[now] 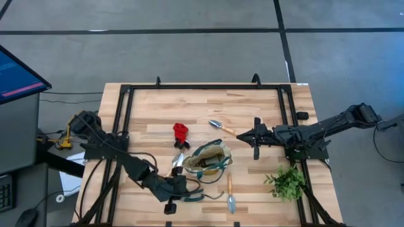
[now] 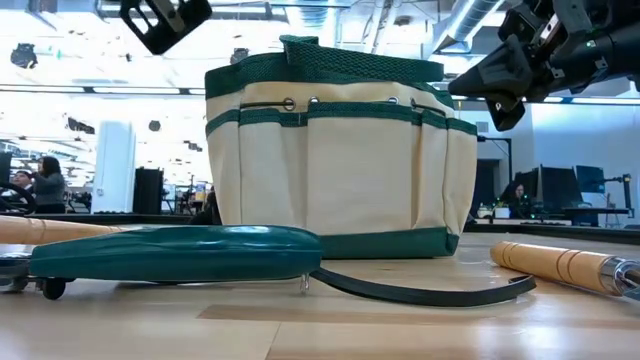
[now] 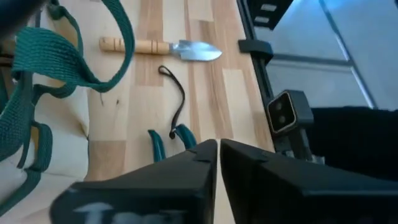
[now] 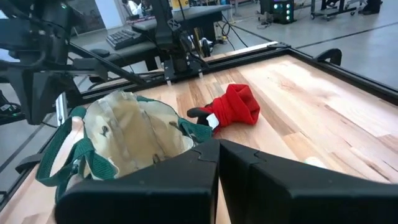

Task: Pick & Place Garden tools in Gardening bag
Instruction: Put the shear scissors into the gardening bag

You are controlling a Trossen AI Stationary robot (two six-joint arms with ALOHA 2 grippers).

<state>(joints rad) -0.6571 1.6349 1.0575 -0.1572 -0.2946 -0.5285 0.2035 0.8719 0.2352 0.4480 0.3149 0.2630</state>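
Tools are mostly lying outside the gardening bag (image 1: 211,157), which is standing mid-table; no handle is poking from its mouth. A trowel (image 1: 220,126) is lying just beyond it, another trowel (image 1: 230,192) near the front edge, the red item (image 1: 181,133) just off its far-left corner, and teal-handled pruners (image 2: 175,253) just in front. The left gripper (image 1: 178,186) is hovering low at the bag's near-left, fingers pressed together on nothing visible. The right gripper (image 1: 247,134), likewise closed and empty, is reaching in from the right.
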